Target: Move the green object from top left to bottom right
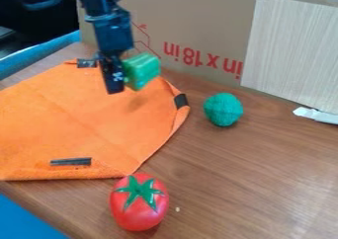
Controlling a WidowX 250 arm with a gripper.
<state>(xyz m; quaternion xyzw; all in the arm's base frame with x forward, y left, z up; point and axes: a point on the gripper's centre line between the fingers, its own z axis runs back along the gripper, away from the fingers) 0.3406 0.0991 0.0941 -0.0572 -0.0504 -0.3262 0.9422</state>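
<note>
An orange cloth (72, 124) was spread over the left part of the wood-grained worktop (244, 183), and dark patches were seen at its edges. By its near corner a red tomato (125, 208) was placed, topped by a green, star-shaped calyx. To the cloth's right, apart from it, a teal ball (223, 109) was set. The back was lined by a cardboard sheet or box (204, 16), marked in red, and its right part was covered by a pale wood-patterned panel (290, 45). Below the panel, a white item (318, 115) was cut off by the right edge.
</note>
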